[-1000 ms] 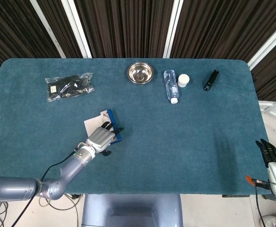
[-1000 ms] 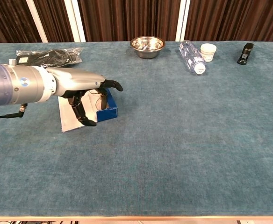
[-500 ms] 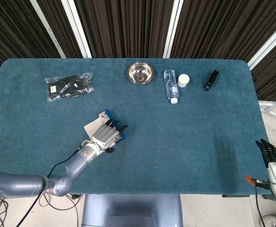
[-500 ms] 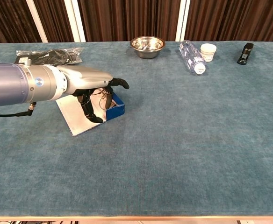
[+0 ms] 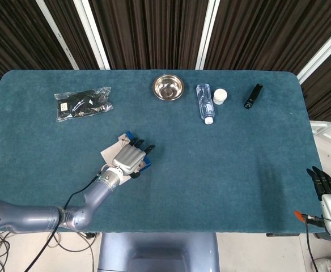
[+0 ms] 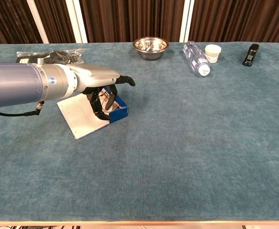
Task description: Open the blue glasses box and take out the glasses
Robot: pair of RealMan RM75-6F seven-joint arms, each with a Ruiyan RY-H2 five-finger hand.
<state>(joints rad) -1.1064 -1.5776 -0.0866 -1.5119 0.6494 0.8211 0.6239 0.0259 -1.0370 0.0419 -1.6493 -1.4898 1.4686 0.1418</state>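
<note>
While over the open blue glasses box (image 6: 118, 110), left hand (image 6: 97, 82) fingers (image 6: 98, 106) curled inside.

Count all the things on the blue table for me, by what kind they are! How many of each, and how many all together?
Glasses box: 1
Glasses: 1
Metal bowl: 1
Water bottle: 1
Small white cup: 1
Black stapler: 1
Clear bag of black items: 1
Total: 7
</note>
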